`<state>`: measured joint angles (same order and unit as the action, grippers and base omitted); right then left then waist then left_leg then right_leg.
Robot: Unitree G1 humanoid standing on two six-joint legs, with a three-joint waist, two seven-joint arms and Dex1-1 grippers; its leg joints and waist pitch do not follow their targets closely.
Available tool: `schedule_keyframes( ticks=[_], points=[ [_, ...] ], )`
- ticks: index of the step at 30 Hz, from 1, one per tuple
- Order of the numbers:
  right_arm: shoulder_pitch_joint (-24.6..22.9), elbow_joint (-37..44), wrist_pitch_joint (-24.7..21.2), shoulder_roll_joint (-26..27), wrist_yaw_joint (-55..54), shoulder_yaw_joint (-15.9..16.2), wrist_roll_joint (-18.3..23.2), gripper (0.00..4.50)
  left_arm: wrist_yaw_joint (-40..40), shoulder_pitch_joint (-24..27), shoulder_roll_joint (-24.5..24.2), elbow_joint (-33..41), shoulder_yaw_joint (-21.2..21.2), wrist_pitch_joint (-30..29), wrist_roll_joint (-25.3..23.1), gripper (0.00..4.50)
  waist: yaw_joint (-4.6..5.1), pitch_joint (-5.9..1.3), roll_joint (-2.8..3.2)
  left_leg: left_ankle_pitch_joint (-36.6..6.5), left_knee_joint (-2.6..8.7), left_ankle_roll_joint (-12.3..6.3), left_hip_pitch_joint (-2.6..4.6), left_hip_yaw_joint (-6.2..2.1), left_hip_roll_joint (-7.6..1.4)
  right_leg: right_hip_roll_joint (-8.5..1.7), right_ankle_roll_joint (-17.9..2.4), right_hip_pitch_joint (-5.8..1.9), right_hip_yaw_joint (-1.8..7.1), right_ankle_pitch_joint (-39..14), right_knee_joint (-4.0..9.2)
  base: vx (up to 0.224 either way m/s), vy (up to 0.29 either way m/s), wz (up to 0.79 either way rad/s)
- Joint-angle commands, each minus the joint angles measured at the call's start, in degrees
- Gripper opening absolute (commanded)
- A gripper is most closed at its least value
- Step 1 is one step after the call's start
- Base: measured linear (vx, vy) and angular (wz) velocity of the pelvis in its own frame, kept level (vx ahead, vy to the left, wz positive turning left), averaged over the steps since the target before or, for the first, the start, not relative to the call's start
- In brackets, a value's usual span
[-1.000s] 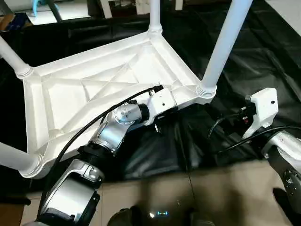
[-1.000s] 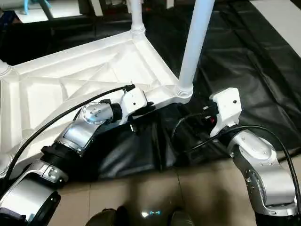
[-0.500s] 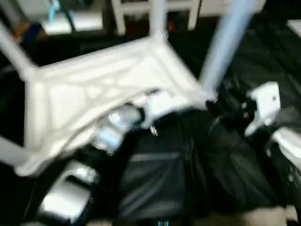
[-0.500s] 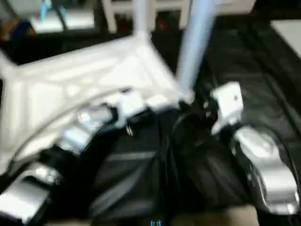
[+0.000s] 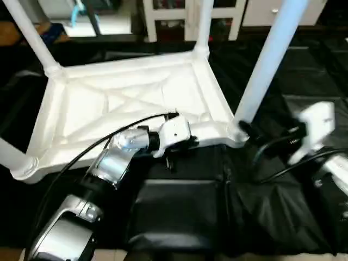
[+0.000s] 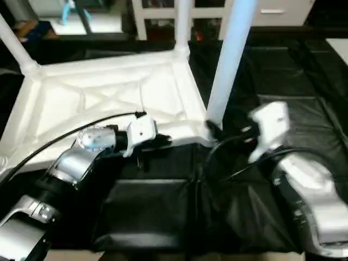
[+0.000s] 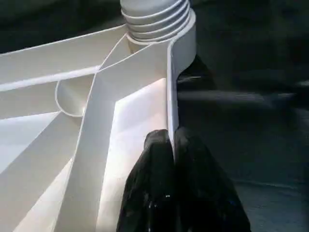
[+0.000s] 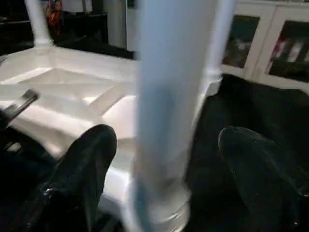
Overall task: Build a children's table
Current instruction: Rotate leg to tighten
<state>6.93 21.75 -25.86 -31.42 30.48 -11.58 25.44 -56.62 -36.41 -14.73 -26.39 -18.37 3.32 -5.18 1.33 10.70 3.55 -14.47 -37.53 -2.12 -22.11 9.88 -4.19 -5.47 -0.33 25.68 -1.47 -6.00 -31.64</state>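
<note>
Children's table (image 5: 125,98) is lying upside down on a black sheet (image 5: 179,201), its X-ribbed underside facing up and its long axis running across the view from left to right. Legs are rising from the corner sockets, the near-right leg (image 5: 266,60) tilting slightly rightward as it climbs. Left claw (image 7: 172,145) is pinching the table's near rim between pressed-together fingers, just short of the near-right socket (image 7: 159,19). Right claw (image 8: 164,159) is standing spread on either side of the near-right leg, one finger (image 8: 91,159) close to the rim. Compared with a second ago, the tabletop is sitting flatter and more squarely across the view, as the camera itself is moving.
</note>
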Motion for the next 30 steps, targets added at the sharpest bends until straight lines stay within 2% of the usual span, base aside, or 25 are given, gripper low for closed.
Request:
schedule_keyframes(
  ticks=[1,2,3,5,7,8,10,14,17,19,20,21,23,24,25,26,27,30],
  points=[
    [0.26,0.29,-0.92,-2.62,3.38,-1.45,1.78,3.83,-1.67,0.19,-0.71,2.82,-0.35,-0.2,1.68,0.0,0.32,-3.75,-1.69,-16.67,6.57,-3.57,2.26,-3.81,-7.09,-3.7,-8.88,-2.46,1.53,-36.88,4.72,-0.056,0.025,0.1],
    [-0.26,0.35,-1.42,-3.81,4.67,-1.24,1.84,3.83,-2.02,0.32,-0.96,2.91,-0.55,-0.3,1.63,0.0,0.43,-3.75,-1.32,-18.92,7.03,-3.22,1.96,-4.2,-7.48,-3.64,-9.21,-2.71,1.31,-34.1,4.23,0.0,0.0,0.0],
    [-0.67,0.38,-1.81,-4.63,5.55,-1.11,1.9,3.83,-2.29,0.42,-1.12,3.01,-0.7,-0.4,1.6,0.0,0.63,-3.64,-1.26,-21.12,7.42,-2.63,1.94,-4.3,-7.72,-3.68,-9.46,-2.73,1.19,-32.14,4.21,0.0,0.0,0.0],
    [-1.69,0.24,-2.43,-6.37,7.67,-0.77,1.92,3.83,-2.25,0.59,-1.3,3.2,-0.82,-0.48,1.92,0.0,0.73,-3.57,-1.23,-23.16,7.51,-1.67,1.87,-4.25,-7.73,-4.12,-9.9,-2.81,1.18,-31.11,4.29,0.0,0.0,0.0],
    [-2.3,-0.14,-2.88,-7.62,9.26,-0.5,2.44,3.83,-2.59,0.8,-1.32,3.57,-0.73,-0.66,2.12,0.0,0.51,-3.81,-1.55,-20.34,7.4,-2.18,1.46,-4.11,-7.76,-4.94,-10.99,-3.21,1.66,-29.09,4.31,0.0,0.0,0.0],
    [-2.3,-0.14,-2.88,-7.62,9.26,-0.5,2.44,3.83,-2.59,0.8,-1.32,3.57,-0.73,-0.66,2.12,0.0,0.51,-3.81,-1.55,-20.34,7.4,-2.18,1.46,-4.11,-7.76,-4.94,-10.99,-3.21,1.66,-29.09,4.31,0.0,0.0,0.0],
    [-2.57,-1.28,-3.03,-9.05,11.36,0.24,2.48,3.83,-3.45,1.15,-1.29,4.51,-0.72,-1.27,2.43,0.0,0.4,-4.15,-2.1,-15.6,7.29,-4.03,1.2,-3.93,-7.9,-5.15,-12.51,-3.5,1.86,-26.12,4.07,0.0,0.0,0.0],
    [-1.38,-4.77,-1.84,-9.91,12.69,1.18,1.04,3.83,-4.88,1.66,-1.55,6.1,-1.18,-1.95,3.4,0.0,0.08,-4.27,-1.7,-11.49,7.16,-5.96,1.31,-3.35,-7.97,-5.0,-14.59,-3.47,1.99,-21.2,3.74,0.0,0.0,0.0],
    [1.17,-8.28,-0.09,-9.23,13.8,2.05,0.27,3.83,-7.03,2.54,-1.92,7.95,-1.9,-2.81,4.48,0.0,0.08,-4.46,-1.93,-9.0,6.88,-7.46,1.08,-3.04,-7.83,-5.01,-15.49,-3.52,1.94,-19.65,3.34,0.0,0.0,0.0],
    [2.49,-10.13,0.64,-9.13,15.38,2.81,0.26,3.83,-7.85,2.95,-2.16,8.69,-2.38,-3.29,4.44,0.0,-0.04,-4.61,-1.88,-7.37,6.67,-8.63,1.22,-2.83,-7.86,-4.89,-15.83,-3.44,1.87,-18.53,3.14,0.0,0.0,0.0],
    [2.49,-10.14,0.64,-9.13,15.38,2.81,0.26,3.67,-7.85,2.95,-2.16,8.69,-2.38,-3.29,4.44,0.0,-0.04,-4.61,-1.88,-7.37,6.67,-8.63,1.22,-2.83,-7.86,-4.89,-15.83,-3.44,1.87,-18.53,3.14,0.0,0.0,0.0],
    [3.61,-11.78,1.09,-9.43,17.17,3.38,0.6,3.67,-8.13,3.13,-2.22,9.01,-2.51,-3.6,4.26,0.0,-0.15,-4.87,-2.07,-4.66,6.48,-10.08,1.2,-2.79,-7.92,-4.75,-16.59,-3.55,1.72,-15.4,2.64,0.0,0.0,0.0],
    [4.68,-13.41,1.38,-9.85,19.37,3.76,1.37,3.57,-8.2,3.18,-2.29,9.2,-2.49,-3.75,4.09,0.0,-0.31,-4.97,-1.94,-2.36,6.23,-11.54,1.3,-2.65,-7.98,-4.71,-17.42,-3.49,1.76,-13.32,2.36,0.0,0.0,0.0],
    [4.68,-13.41,1.38,-9.85,19.37,3.76,1.37,3.57,-8.2,3.18,-2.29,9.2,-2.49,-3.75,4.09,0.0,-0.27,-5.03,-2.0,-1.56,6.14,-12.08,1.23,-2.67,-7.92,-4.7,-17.74,-3.58,1.72,-12.58,2.17,0.0,0.0,0.0],
    [5.36,-14.8,1.85,-10.45,21.9,4.24,1.72,3.38,-8.23,3.24,-2.45,9.45,-2.51,-3.98,4.11,0.0,-0.36,-5.18,-2.01,1.0,5.96,-13.65,0.94,-2.82,-7.98,-4.76,-18.1,-3.79,1.58,-10.83,1.75,0.0,0.0,0.0],
    [5.52,-15.44,2.16,-10.82,22.92,4.5,1.6,3.19,-8.28,3.27,-2.56,9.59,-2.54,-4.09,4.16,0.0,-0.33,-5.14,-2.07,1.52,5.94,-14.12,0.86,-2.84,-7.99,-4.73,-18.14,-3.84,1.55,-10.59,1.7,0.0,0.0,0.0],
    [5.68,-16.16,2.56,-11.26,24.05,4.8,1.37,3.19,-8.34,3.32,-2.69,9.76,-2.58,-4.22,4.23,0.0,-0.4,-5.2,-2.12,2.34,5.84,-14.85,0.8,-2.88,-8.04,-4.77,-18.24,-3.85,1.5,-10.3,1.57,0.0,0.0,0.0],
    [6.42,-17.95,2.97,-12.03,25.99,5.41,1.13,2.95,-8.49,3.42,-3.02,10.29,-2.63,-4.62,4.52,0.0,-0.41,-5.02,-2.18,1.56,5.85,-15.13,0.66,-2.86,-8.04,-4.75,-17.94,-3.82,1.39,-12.45,1.84,0.0,0.0,0.0]
  ],
)
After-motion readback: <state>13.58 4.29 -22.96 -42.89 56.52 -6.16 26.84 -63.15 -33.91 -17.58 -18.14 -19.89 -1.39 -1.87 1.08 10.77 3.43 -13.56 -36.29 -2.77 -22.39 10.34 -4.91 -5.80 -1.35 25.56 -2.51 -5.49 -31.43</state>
